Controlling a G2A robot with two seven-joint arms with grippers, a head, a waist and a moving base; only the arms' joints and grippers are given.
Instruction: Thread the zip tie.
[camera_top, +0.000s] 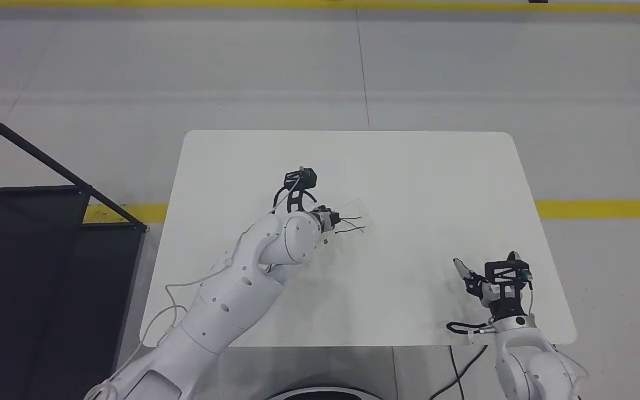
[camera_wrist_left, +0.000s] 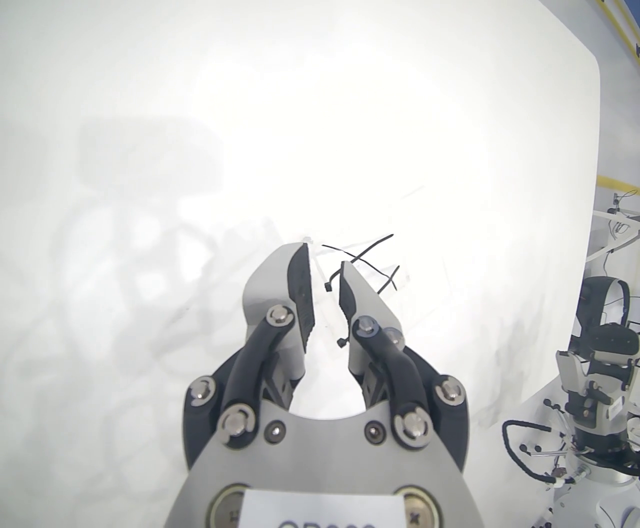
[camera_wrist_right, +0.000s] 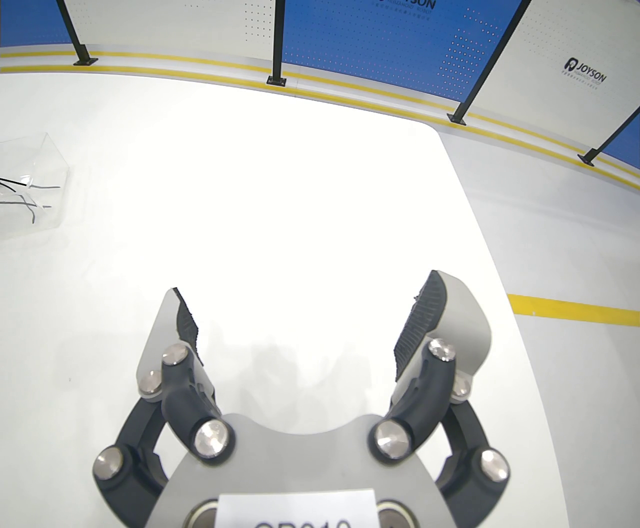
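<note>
Several black zip ties (camera_wrist_left: 371, 248) lie crossed in a low clear box (camera_wrist_left: 406, 274) near the middle of the white table (camera_top: 430, 180). My left gripper (camera_wrist_left: 325, 257) hangs right over them, open by a narrow gap. One tie's head (camera_wrist_left: 328, 286) shows in that gap and another head (camera_wrist_left: 342, 343) sits closer to the palm, and I cannot tell if either pad touches them. In the top view the left gripper (camera_top: 335, 217) sits at the zip ties (camera_top: 352, 226). My right gripper (camera_wrist_right: 305, 282) is wide open and empty over bare table near the front right corner (camera_top: 490, 268). It is far from the clear box (camera_wrist_right: 35, 165).
The table's right edge (camera_top: 545, 230) and front edge run close to the right gripper. A dark frame (camera_top: 60, 180) and black surface stand off the table's left side. Blue and white panels on black posts (camera_wrist_right: 274, 45) stand on the floor beyond the far edge.
</note>
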